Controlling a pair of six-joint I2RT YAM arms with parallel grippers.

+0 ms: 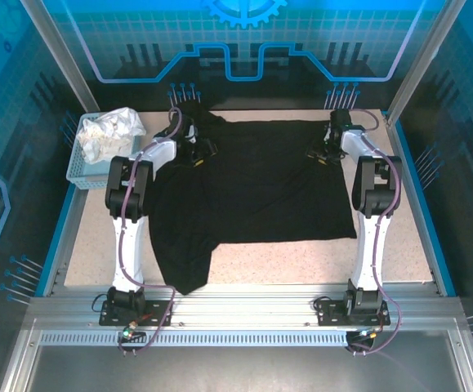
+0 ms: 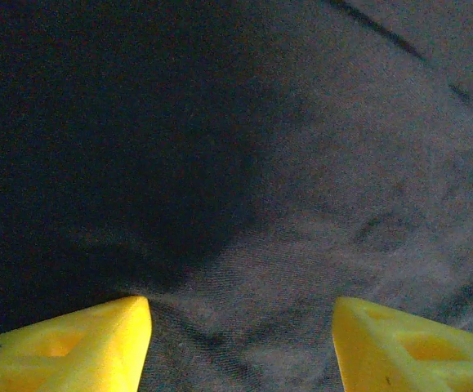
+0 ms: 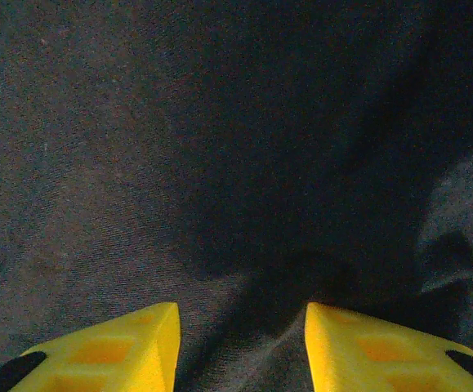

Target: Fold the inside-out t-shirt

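The inside-out t-shirt lies spread black over the table, with one part trailing toward the near left edge. My left gripper rests on its far left part near the bunched far sleeve; in the left wrist view the yellow fingers stand wide apart on the fabric, so the left gripper is open. My right gripper sits on the shirt's far right corner. Its yellow fingers are apart, and the right gripper is open, with a small ridge of black cloth rising between them.
A pale blue basket holding a crumpled white cloth stands at the far left, just beside the left arm. Bare speckled tabletop shows in front of the shirt. Metal frame rails run along the near edge.
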